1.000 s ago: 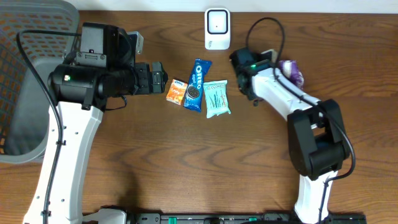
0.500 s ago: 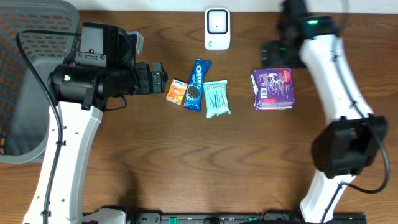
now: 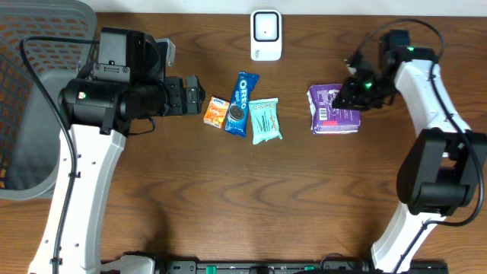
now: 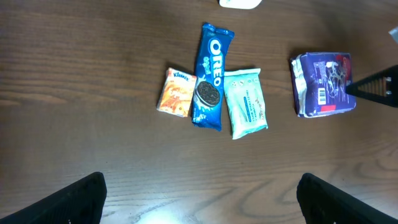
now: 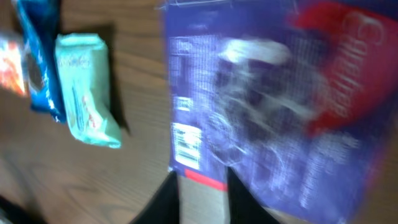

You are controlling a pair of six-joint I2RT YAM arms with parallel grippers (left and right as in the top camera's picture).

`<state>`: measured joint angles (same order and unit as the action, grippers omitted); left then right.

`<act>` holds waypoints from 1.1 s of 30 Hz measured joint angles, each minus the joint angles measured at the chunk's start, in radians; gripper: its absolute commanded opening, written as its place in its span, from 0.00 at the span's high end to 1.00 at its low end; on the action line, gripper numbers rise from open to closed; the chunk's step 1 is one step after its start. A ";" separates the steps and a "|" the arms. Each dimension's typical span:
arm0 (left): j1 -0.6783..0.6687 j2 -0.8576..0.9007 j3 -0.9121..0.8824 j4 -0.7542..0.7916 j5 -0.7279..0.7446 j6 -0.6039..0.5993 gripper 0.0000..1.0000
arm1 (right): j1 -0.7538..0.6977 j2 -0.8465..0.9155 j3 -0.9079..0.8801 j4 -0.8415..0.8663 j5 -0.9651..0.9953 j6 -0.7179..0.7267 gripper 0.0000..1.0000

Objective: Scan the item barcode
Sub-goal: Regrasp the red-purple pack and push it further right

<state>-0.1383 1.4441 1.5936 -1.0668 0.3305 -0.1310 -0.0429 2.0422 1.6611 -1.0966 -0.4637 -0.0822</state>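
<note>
Right gripper (image 5: pixel 203 200) jaws close-set over purple packet (image 5: pixel 267 106) edge — grip unclear, blurred.

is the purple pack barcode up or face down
Barcode up: the purple pack lies flat, its white barcode showing in the overhead and wrist views.

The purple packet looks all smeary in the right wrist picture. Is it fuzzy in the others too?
Right wrist view: the purple packet is badly blurred, small print unreadable; overhead view: it looks sharp; left wrist view: sharp too, its barcode showing clearly.

Wooden table (image 3: pixel 228 198) bears orange packet (image 3: pixel 216 112), Oreo pack (image 3: pixel 240 105), mint packet (image 3: pixel 265 121), purple bag (image 3: pixel 329 114), white scanner (image 3: pixel 265 34).
</note>
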 measured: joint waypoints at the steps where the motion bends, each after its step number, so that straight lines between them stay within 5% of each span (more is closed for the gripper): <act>1: 0.000 0.000 0.000 0.000 0.000 0.000 0.02 | 0.019 0.000 0.000 0.010 -0.002 0.002 0.87; 7: 0.000 0.000 0.000 0.000 0.000 0.000 0.02 | 0.144 0.000 0.000 0.072 0.058 0.050 0.97; 19: 0.000 0.000 0.000 0.000 0.000 0.000 0.02 | 0.241 0.003 -0.206 0.387 0.327 0.259 0.99; 33: 0.000 0.000 0.000 0.000 0.000 0.000 0.02 | 0.191 0.006 -0.134 0.264 0.636 0.290 0.94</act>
<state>-0.1383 1.4441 1.5936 -1.0664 0.3305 -0.1310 0.1478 2.0483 1.5276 -0.8330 0.1722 0.2077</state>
